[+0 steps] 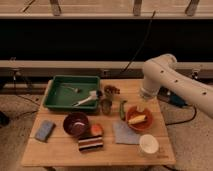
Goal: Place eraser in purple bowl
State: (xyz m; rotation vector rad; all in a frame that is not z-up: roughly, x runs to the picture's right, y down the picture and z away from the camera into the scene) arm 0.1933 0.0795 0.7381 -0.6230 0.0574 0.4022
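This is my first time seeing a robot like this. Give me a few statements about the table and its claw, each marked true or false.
1. The eraser lies inside the purple bowl. False: it lies on the table, just outside the bowl.
2. The gripper hangs over the orange bowl. True.
3. The gripper holds the eraser. False: the eraser lies on the table, apart from the gripper.
4. A white cup stands near the orange bowl. True.
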